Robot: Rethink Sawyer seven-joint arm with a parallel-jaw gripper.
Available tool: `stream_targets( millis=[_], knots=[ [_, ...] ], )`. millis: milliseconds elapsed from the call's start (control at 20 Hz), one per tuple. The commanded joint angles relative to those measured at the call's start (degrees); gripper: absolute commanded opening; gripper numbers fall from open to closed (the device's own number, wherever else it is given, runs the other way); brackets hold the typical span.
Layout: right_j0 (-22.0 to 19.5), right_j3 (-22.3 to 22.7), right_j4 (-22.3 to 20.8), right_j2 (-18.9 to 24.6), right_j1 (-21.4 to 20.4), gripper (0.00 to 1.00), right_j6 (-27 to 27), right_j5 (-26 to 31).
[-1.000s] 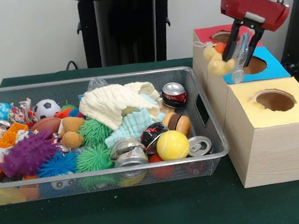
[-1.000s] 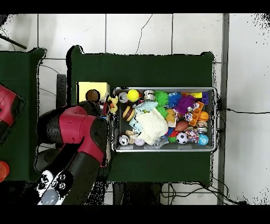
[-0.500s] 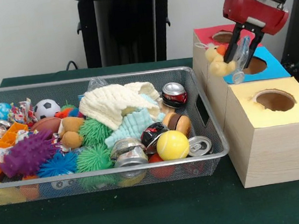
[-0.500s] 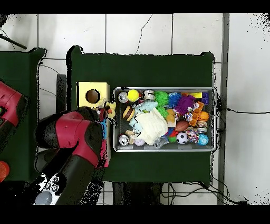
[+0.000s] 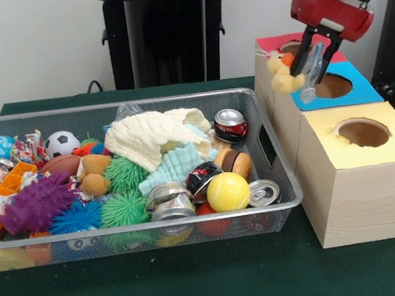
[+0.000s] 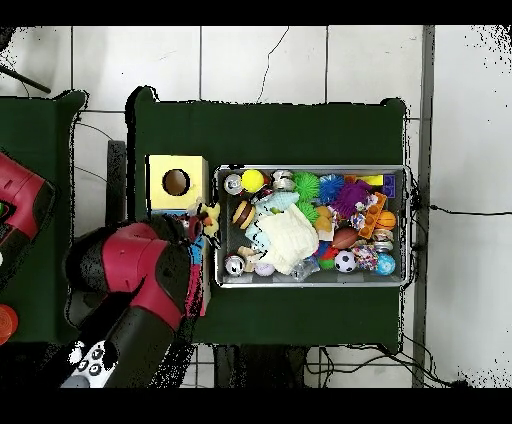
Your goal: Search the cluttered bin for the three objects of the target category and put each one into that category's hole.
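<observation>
My gripper (image 5: 308,69) hangs over the row of wooden boxes, holding a clear plastic piece, with a yellow plush duck (image 5: 281,77) with an orange beak hanging against the outside of one finger. The duck dangles at the bin-side edge of the boxes, between the red-topped hole (image 5: 293,48) and the blue-topped hole (image 5: 335,86). The yellow-topped hole (image 5: 363,132) is nearest the camera. From overhead, the duck (image 6: 208,220) shows just past the yellow box (image 6: 177,182), and the arm (image 6: 140,275) hides the other two boxes. The wire bin (image 5: 282,202) holds mixed toys, cans and cloth.
In the bin lie a cream cloth (image 5: 150,135), a teal cloth (image 5: 178,164), crushed cans (image 5: 230,124), a tennis ball (image 5: 227,191), green and purple spiky balls (image 5: 36,203) and a soccer ball (image 5: 61,143). A black stand (image 5: 163,37) rises behind the table.
The gripper has carried the duck along the box row, away from the yellow box toward the red one. The bin's contents have not moved.
</observation>
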Motion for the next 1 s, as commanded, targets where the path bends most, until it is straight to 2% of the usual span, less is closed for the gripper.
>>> stream_targets(
  millis=[50, 550, 1000],
  knots=[
    [0.8, 5.4, 2.3, 2.1, 0.5, 0.0, 18.0, 3.0],
    [1.6, 1.0, 3.6, 0.3, 4.9, 0.0, 19.1, 6.3],
    [1.7, 1.4, 5.2, 0.2, 6.6, 0.0, 18.8, 3.3]
  ],
)
